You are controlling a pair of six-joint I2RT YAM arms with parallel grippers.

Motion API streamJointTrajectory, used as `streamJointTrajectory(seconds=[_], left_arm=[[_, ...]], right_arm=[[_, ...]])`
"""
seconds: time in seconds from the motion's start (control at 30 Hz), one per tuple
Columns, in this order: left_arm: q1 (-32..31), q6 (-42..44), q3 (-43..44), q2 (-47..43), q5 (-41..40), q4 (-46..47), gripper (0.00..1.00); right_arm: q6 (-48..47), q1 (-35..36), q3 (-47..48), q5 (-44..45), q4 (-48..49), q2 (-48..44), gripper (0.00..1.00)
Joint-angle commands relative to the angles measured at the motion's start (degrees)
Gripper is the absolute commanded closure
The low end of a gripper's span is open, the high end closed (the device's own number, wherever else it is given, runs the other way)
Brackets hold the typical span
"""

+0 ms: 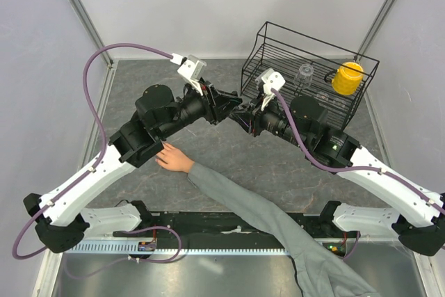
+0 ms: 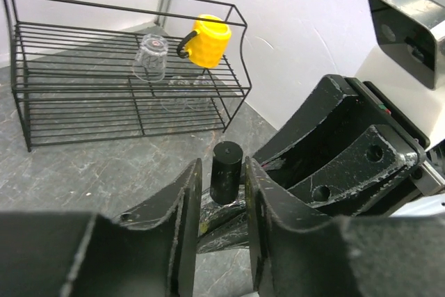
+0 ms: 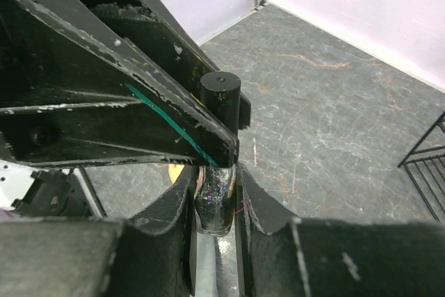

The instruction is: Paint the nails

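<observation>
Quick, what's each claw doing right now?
Left gripper: closing on the black cap.
Right gripper: closed on the small dark bottle.

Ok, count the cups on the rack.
2 certain: yellow mug and clear glass, side by side on the upper shelf. A faint clear shape below may be a third.

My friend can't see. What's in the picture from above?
The left pincer and right pincer meet tip to tip in the middle. A hand in a grey sleeve lies by the left arm. A rack at the back right holds a yellow cup.
</observation>
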Motion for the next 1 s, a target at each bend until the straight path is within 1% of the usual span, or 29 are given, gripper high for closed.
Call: streamJointTrajectory(seconds=[0.0, 0.1, 0.13, 0.17, 0.2, 0.23, 0.27, 0.3, 0.33, 0.37, 0.4, 0.43, 0.47, 0.5, 0.53, 0.57, 0.6, 0.63, 0.67, 0.7, 0.73, 0.77, 0.8, 0.83, 0.9, 0.93, 0.97], left_arm=[[-0.2, 1.6, -0.1, -1.1, 4.4, 4.0, 0.78], [1.7, 3.2, -2.9, -2.9, 15.1, 6.8, 0.98], [3.1, 2.6, -5.3, -4.1, 27.8, 10.4, 0.98], [6.7, 1.4, -6.3, -4.2, 35.1, 13.9, 0.98], [8.4, -3.0, -7.3, -4.2, 42.3, 16.8, 0.98], [9.8, -5.7, -9.5, -3.3, 54.4, 25.1, 0.98], [11.2, -8.6, -10.7, -2.6, 59.5, 29.1, 0.98], [11.3, -13.9, -12.8, -1.9, 63.6, 34.0, 0.98], [11.3, -16.6, -13.9, -0.7, 70.0, 43.0, 0.98], [11.3, -20.2, -15.2, -0.1, 72.3, 49.5, 0.98], [11.4, -26.5, -17.2, 0.3, 73.9, 54.0, 0.98], [11.7, -28.2, -17.4, 1.3, 75.8, 56.5, 0.98], [11.9, -28.4, -17.0, 1.7, 76.3, 56.5, 0.98], [12.2, -27.3, -15.7, 1.8, 75.6, 54.4, 0.98], [13.6, -25.4, -14.8, 1.5, 74.4, 50.4, 0.98], [14.7, -19.6, -13.7, 1.1, 72.6, 40.4, 0.95], [15.6, -16.0, -11.1, 0.3, 67.6, 33.5, 0.88], [16.5, -12.2, -9.6, -0.4, 63.9, 27.2, 0.78], [17.8, -4.8, -8.0, -2.3, 59.5, 21.1, 0.52], [18.0, -1.7, -5.0, -3.3, 48.6, 9.4, 0.40], [18.0, 0.4, -4.0, -4.1, 43.3, 5.9, 0.30], [18.0, 2.6, -3.3, -5.2, 39.4, 3.5, 0.15], [18.0, 3.1, -2.8, -6.9, 33.2, 2.0, 0.08], [18.0, 2.8, -2.9, -8.0, 30.0, 1.9, 0.01], [17.9, 1.3, -3.6, -10.2, 23.4, 2.8, 0.00], [17.9, 0.5, -3.7, -10.7, 21.2, 3.1, 0.00], [17.9, -1.8, -3.8, -11.1, 18.9, 3.4, 0.04]], right_arm=[[0.9, 0.3, 1.4, -3.5, 4.6, -2.2, 1.00], [0.7, 0.3, -0.5, -7.9, 7.5, -4.7, 1.00], [0.6, 0.3, -1.8, -12.5, 8.5, -5.3, 1.00], [0.7, 0.2, -2.6, -15.8, 11.2, -6.1, 1.00], [1.1, 0.3, -3.5, -19.6, 13.8, -7.7, 1.00], [1.9, 0.3, -5.8, -24.5, 16.7, -8.6, 1.00], [5.8, 0.2, -7.1, -32.8, 24.6, -9.4, 1.00], [8.3, 0.2, -8.2, -37.4, 29.0, -10.1, 1.00], [11.1, 0.2, -8.9, -40.6, 32.5, -9.9, 1.00], [13.3, 0.2, -8.6, -46.0, 37.1, -9.4, 1.00], [17.3, 0.2, -8.2, -48.0, 39.0, -8.0, 1.00], [18.8, 0.2, -7.9, -49.3, 40.5, -7.6, 1.00], [19.7, 0.2, -7.8, -50.0, 42.0, -7.1, 1.00], [18.6, 0.2, -7.7, -49.8, 41.2, -7.0, 1.00], [16.6, 0.1, -6.8, -49.0, 35.7, -7.1, 1.00], [13.8, 0.2, -6.1, -47.7, 32.0, -7.4, 1.00], [11.5, 0.2, -5.5, -44.8, 28.6, -7.4, 1.00], [6.9, 0.2, -4.1, -43.2, 25.1, -7.2, 1.00], [5.1, 0.1, -3.7, -41.7, 19.3, -7.1, 1.00], [3.4, 0.1, -3.3, -38.2, 16.8, -6.9, 1.00], [-0.1, 0.1, -2.8, -36.4, 12.7, -6.6, 1.00], [-1.6, 0.1, -2.3, -34.2, 10.3, -6.3, 1.00], [-3.3, 0.1, -1.9, -32.3, 8.4, -5.5, 1.00], [-4.7, 0.1, -0.8, -28.2, 6.4, -4.9, 1.00], [-8.0, 0.0, 0.4, -23.9, 2.7, -2.7, 1.00], [-8.8, 0.1, 1.6, -18.9, 1.1, -2.0, 1.00], [-10.3, 0.0, 2.3, -16.7, 0.4, -0.4, 1.00]])
